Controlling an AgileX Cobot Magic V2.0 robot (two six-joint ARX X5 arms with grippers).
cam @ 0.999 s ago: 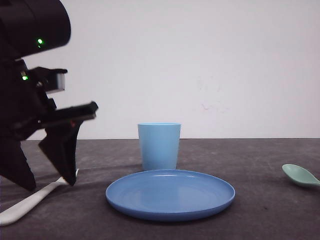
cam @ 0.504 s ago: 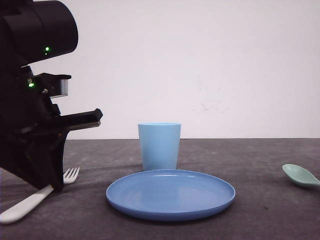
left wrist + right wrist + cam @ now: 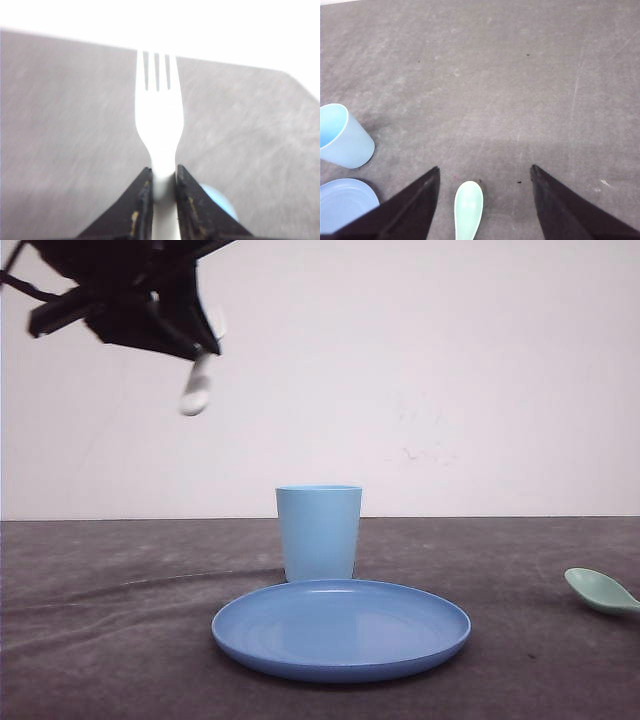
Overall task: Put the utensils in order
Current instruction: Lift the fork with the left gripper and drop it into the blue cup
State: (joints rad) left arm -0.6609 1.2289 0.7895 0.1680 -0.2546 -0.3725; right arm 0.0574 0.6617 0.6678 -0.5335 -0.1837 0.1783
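Observation:
My left gripper (image 3: 192, 335) hangs high at the upper left, shut on the white fork (image 3: 197, 388), whose handle end points down below the jaws. In the left wrist view the fork (image 3: 159, 112) sticks out past the gripper (image 3: 163, 172), tines away from me, neck pinched between both fingers. The mint-green spoon (image 3: 600, 590) lies on the table at the far right. In the right wrist view the spoon's bowl (image 3: 468, 206) lies below my open right gripper (image 3: 485, 170), between its spread fingers and touching neither.
A light blue cup (image 3: 318, 532) stands upright mid-table behind a round blue plate (image 3: 340, 628). In the right wrist view, the cup (image 3: 342, 137) and the plate's rim (image 3: 342, 202) lie off to one side of the spoon. The table (image 3: 120, 640) is dark grey.
The left gripper has risen from the table at the left to high above it, carrying the fork up off the surface. The spoon, cup and plate have not moved.

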